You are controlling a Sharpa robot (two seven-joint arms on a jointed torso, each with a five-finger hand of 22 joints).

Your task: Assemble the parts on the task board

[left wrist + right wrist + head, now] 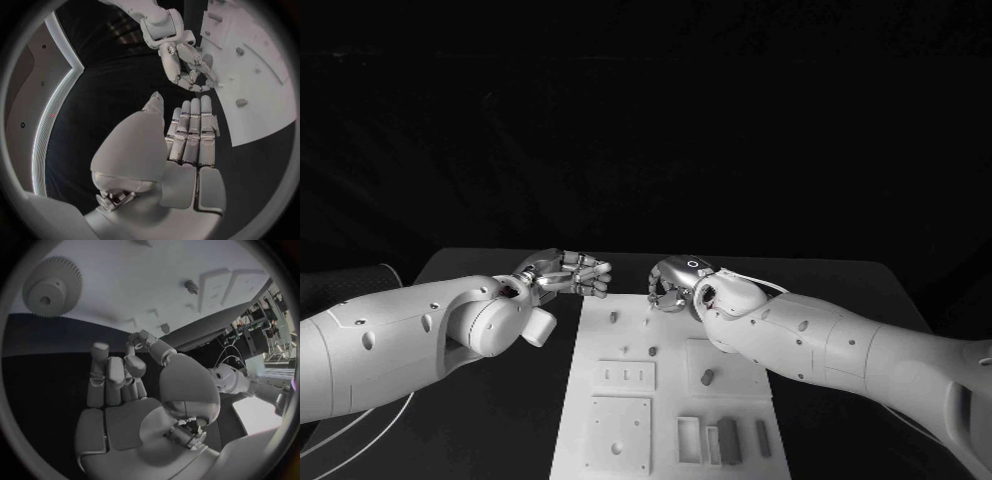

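A black desk (488, 420) carries the white task board (661, 400), darkness behind. Both hands are at its far end: left hand (567, 274) flat-fingered, holding nothing; right hand (678, 282) curled, seemingly empty. The right wrist view reveals a toothed gear (51, 286) on the board.

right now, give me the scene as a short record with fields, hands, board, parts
left hand: over the table beside the board's far left corner, fingers straight and together, holds nothing
right hand: at the board's far end, fingers curled, contents cannot be told
task board: white plate, mid table
gear: toothed wheel lying flat on the board
parts: small pieces scattered over the board's far half
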